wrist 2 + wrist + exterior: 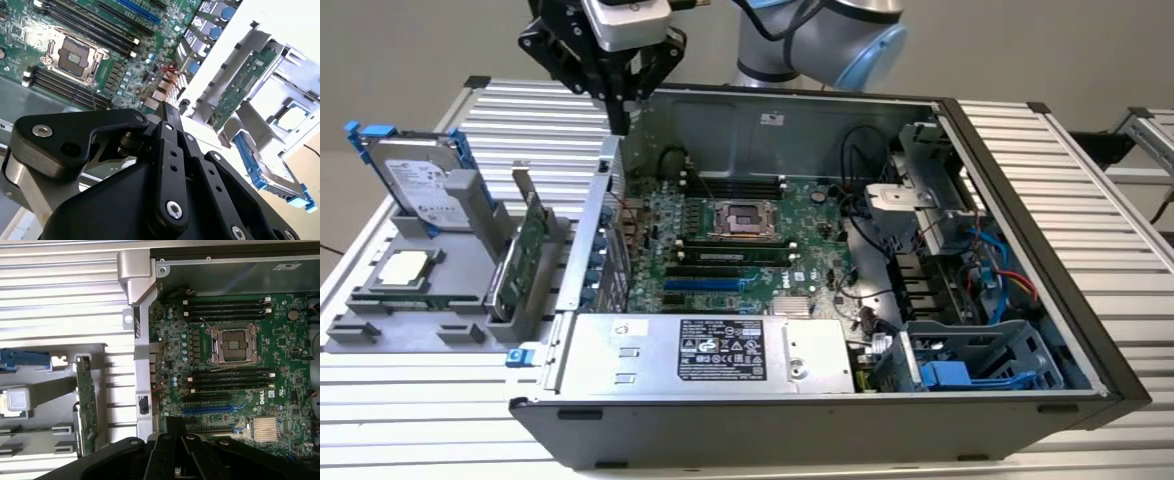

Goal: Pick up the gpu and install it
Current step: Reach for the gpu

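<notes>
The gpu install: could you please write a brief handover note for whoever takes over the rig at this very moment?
The gripper is shut and holds nothing. It hovers over the edge of the computer case on the exterior view's left, clear of the card.
The gpu stands on edge in the grey holder outside the case, untouched.
Done: nothing shows as done.
Left: the gpu is not yet picked up, and no card sits in the motherboard expansion slots.
</notes>
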You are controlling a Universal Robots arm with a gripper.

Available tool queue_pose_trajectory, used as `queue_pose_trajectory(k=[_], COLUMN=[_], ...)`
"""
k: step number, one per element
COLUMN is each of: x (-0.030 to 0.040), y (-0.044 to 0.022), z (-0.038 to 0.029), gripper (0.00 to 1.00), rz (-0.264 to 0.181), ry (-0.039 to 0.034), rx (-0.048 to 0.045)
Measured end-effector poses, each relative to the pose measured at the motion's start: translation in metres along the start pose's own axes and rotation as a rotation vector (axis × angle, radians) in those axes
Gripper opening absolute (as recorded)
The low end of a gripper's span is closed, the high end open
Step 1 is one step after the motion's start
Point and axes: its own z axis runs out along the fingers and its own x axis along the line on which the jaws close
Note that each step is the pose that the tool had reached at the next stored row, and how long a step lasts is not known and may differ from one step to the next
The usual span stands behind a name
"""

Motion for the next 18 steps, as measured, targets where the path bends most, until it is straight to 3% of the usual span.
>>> queue_pose_trajectory(k=[18], x=[0.0354], y=[-0.0035], z=[-0.0008], gripper=[0.00], rz=[0.000], ry=[-0.0001], rx=[-0.0001])
